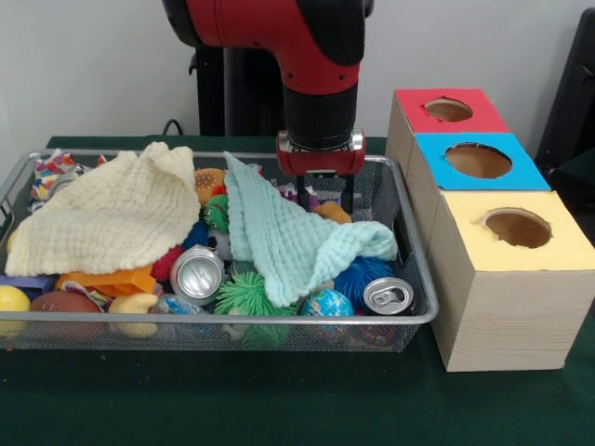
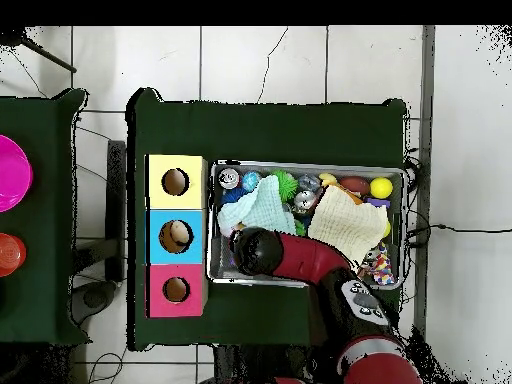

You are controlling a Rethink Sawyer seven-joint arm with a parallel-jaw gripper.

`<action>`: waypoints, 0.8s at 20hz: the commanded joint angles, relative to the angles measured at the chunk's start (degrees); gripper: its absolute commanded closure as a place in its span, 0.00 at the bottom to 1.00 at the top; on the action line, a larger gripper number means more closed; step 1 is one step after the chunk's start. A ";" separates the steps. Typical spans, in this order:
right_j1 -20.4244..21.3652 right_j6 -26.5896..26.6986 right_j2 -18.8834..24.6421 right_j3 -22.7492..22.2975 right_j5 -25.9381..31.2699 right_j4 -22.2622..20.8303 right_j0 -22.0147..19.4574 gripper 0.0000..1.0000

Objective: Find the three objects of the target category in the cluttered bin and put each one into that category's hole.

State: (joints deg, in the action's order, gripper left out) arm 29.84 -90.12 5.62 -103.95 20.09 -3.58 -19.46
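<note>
1. In the wire bin (image 1: 416, 307), the end effector (image 1: 321, 197) hangs low at the back, beside the green cloth (image 1: 293, 243). It is open.
2. Two cans (image 1: 197, 274) lie at the front, maybe the wanted things.
3. Lift cloths away first, so nothing hides.
4. Grab one thing only.
5. Carry it to the right hole (image 1: 517, 227) in the boxes.

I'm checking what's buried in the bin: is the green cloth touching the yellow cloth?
Cannot tell. In the front view the green cloth and yellow cloth nearly meet by the toys; the overhead view shows clutter between them, no clear contact or gap.
</note>
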 commanded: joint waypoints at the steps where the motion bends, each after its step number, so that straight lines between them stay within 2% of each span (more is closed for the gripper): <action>1: -3.60 -4.37 0.48 6.04 1.17 -2.14 0.54 0.00; 5: -4.28 -4.65 0.93 7.16 0.42 -1.73 0.92 0.00; 11: -5.62 -1.99 2.54 9.75 2.53 -2.35 0.64 0.00; 13: -3.83 -2.25 2.11 7.59 2.22 -2.87 0.50 0.00; 16: -3.76 -2.89 1.56 8.86 3.53 -2.30 1.45 0.00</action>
State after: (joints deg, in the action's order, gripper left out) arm 27.77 -90.12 5.65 -101.20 20.41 -3.62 -18.64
